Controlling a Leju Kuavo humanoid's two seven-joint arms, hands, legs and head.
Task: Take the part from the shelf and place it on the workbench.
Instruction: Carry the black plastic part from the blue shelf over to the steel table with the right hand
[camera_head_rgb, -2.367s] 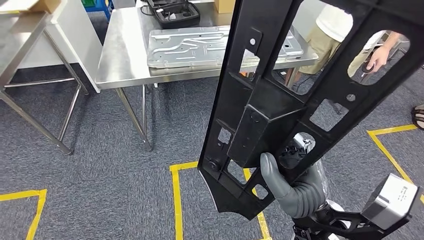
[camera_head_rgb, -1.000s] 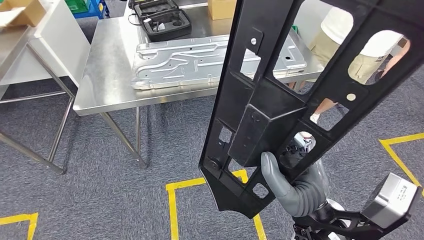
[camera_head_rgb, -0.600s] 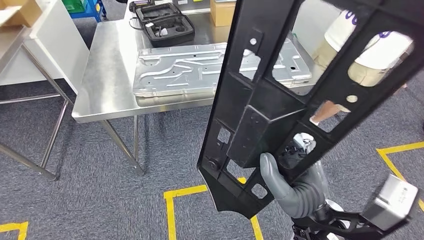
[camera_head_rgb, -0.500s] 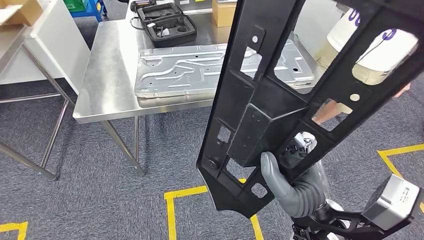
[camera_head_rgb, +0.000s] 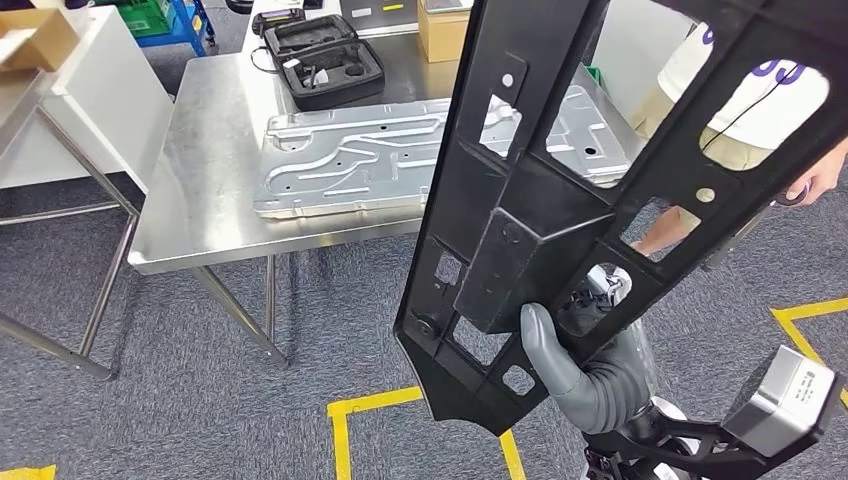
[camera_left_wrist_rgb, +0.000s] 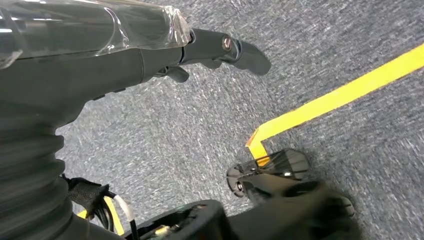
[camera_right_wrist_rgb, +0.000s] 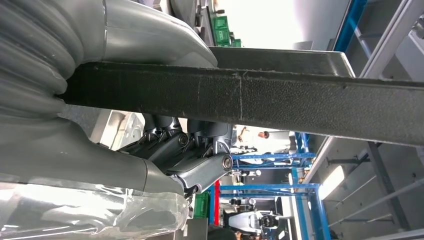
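Observation:
A large black plastic frame part stands upright close in front of me, with several cut-out windows. My right hand grips its lower end, thumb over the front face. In the right wrist view the part's black edge runs between the thumb and the curled fingers. The steel workbench stands ahead to the left, partly hidden behind the part. My left hand hangs over the carpet, fingers stretched out and holding nothing.
On the workbench lie a stamped metal panel, an open black case and a cardboard box. A person stands right of it. Another table is at far left. Yellow tape marks the carpet.
The whole picture has shifted: the camera moved, and the workbench now sits lower and further left in view. The part stays in my right hand's grip. The person at the right has shifted.

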